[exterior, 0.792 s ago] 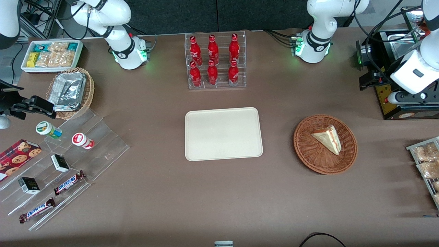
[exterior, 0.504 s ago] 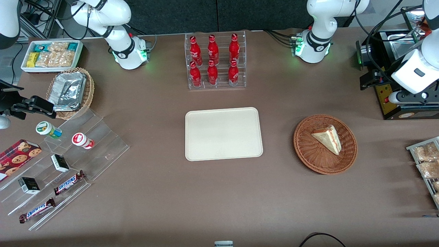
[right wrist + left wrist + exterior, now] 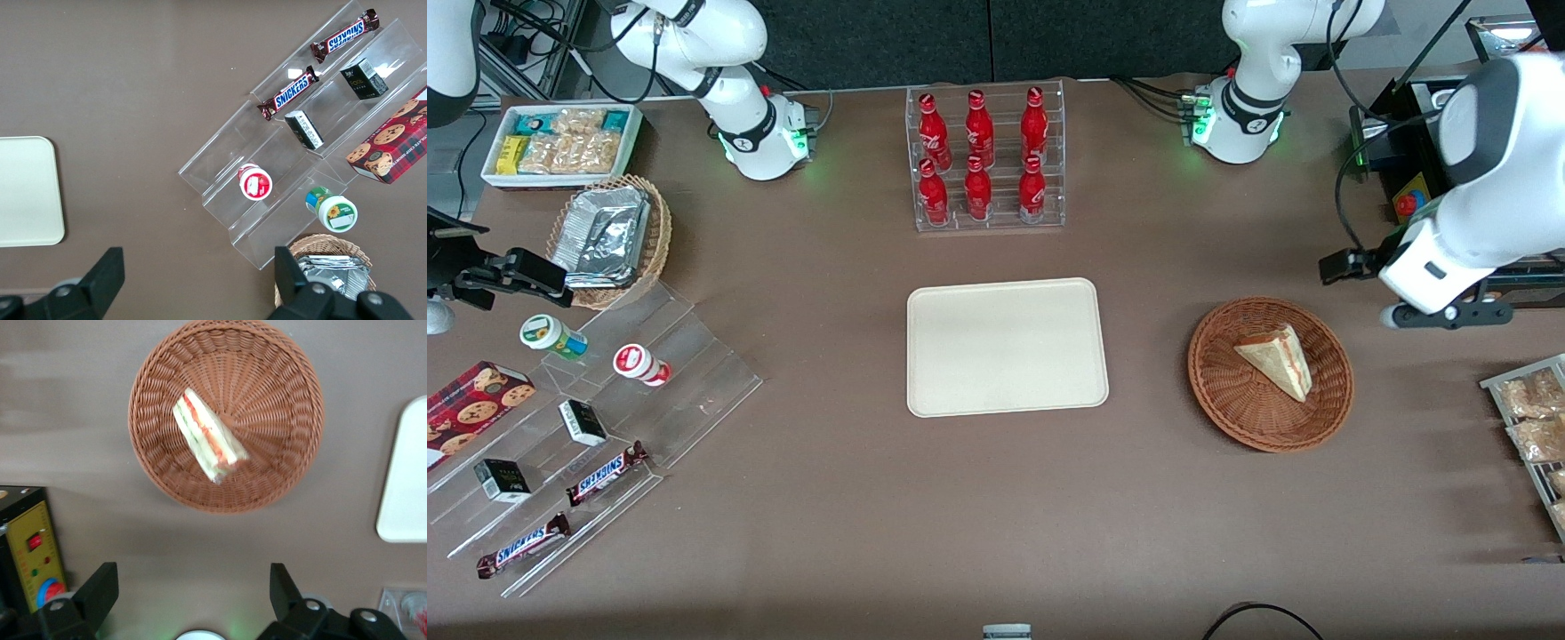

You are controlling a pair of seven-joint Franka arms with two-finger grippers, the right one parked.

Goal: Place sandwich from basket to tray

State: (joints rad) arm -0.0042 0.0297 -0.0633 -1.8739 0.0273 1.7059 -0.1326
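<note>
- sandwich point(image 3: 1276, 360) lies flat on its side in the basket point(image 3: 1227, 404), off-centre, filling edge facing up in the wrist view; nothing touches it, task not started as judged from layout
- basket sits on the tabletop point(image 3: 996, 516) toward the working arm's end, well apart from the tray point(image 3: 1005, 347), which is bare
- tray is central, nearer the front camera than the rack of red bottles point(image 3: 983, 160); likely left bare to take the sandwich
- tool point(image 3: 193, 600) hangs high above the tabletop just beside the basket, farther from the front camera than it, not yet over the sandwich
- tool is released: fingers point(image 3: 100, 590) spread wide, wider than the sandwich looks in the wrist view, holding nothing, touching nothing
- wide spread suits closing across the wedge's flat bread faces; judged step: approach, then descent over the basket
</note>
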